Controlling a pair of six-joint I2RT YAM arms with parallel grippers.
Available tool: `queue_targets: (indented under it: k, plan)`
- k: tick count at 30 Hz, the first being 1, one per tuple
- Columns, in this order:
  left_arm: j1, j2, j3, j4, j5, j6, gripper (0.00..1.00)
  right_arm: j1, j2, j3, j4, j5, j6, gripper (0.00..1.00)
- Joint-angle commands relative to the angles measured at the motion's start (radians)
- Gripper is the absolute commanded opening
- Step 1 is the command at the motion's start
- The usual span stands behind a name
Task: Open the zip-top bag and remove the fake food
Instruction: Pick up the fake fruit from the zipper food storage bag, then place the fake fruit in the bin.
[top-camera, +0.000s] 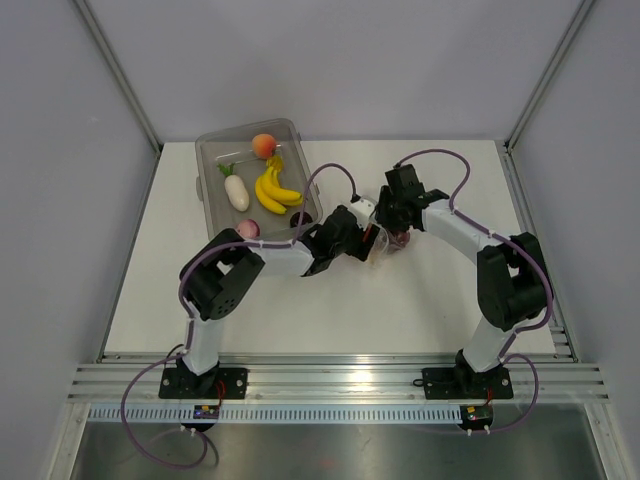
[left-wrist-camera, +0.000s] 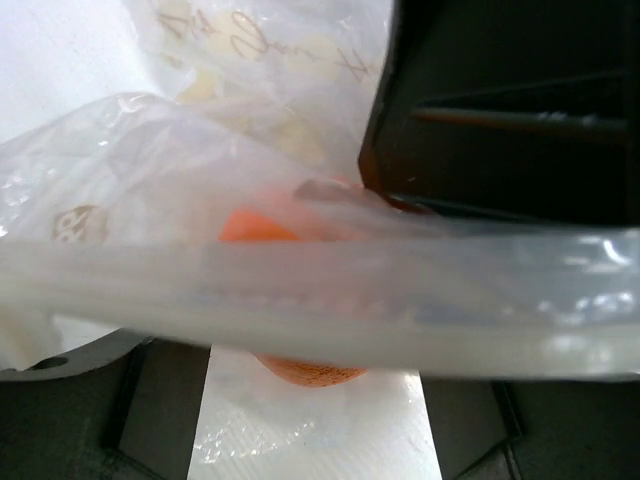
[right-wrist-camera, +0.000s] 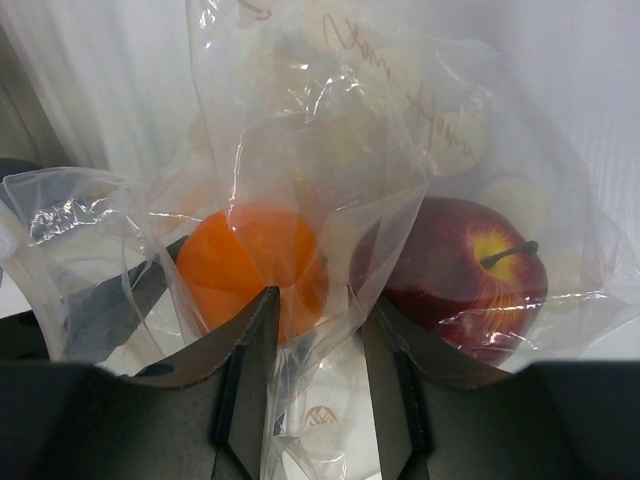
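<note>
The zip-top bag (top-camera: 387, 248) lies mid-table between both grippers. In the right wrist view its clear film (right-wrist-camera: 320, 150) holds an orange (right-wrist-camera: 250, 255) and a dark red apple (right-wrist-camera: 460, 270). My right gripper (right-wrist-camera: 315, 340) has its jaws apart with loose bag film bunched between them, not pinched. In the left wrist view the bag's zip strip (left-wrist-camera: 300, 290) stretches across the frame, with the orange (left-wrist-camera: 310, 372) showing under it. My left gripper (left-wrist-camera: 315, 430) is closed on the orange, its fingers (left-wrist-camera: 100, 420) mostly hidden. The right gripper's black body (left-wrist-camera: 500, 100) is just beyond.
A rigid clear tub (top-camera: 210, 140) at the back left holds a peach (top-camera: 263, 145), a white radish (top-camera: 236, 190) and a banana bunch (top-camera: 272, 188). A pinkish piece (top-camera: 248, 228) and a dark piece (top-camera: 298, 217) sit at its near edge, next to my left arm.
</note>
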Motion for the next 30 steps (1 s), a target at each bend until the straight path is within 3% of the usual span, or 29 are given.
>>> queue_targets:
  k: [1,8,19,30]
  plan:
    - [0.007,-0.074,-0.027,0.084,-0.051,-0.028,0.56,0.011,-0.045,-0.014,-0.031,0.010,0.029,0.45]
    - [0.007,-0.177,-0.117,0.159,-0.059,-0.060,0.54,-0.018,-0.055,-0.034,-0.016,-0.008,0.047,0.43]
    - [0.027,-0.344,-0.189,0.069,-0.064,-0.146,0.54,-0.041,-0.085,-0.062,-0.010,0.042,0.092,0.43]
    - [0.211,-0.573,-0.364,0.125,-0.027,-0.238,0.54,-0.043,-0.091,-0.067,0.001,0.027,0.086,0.39]
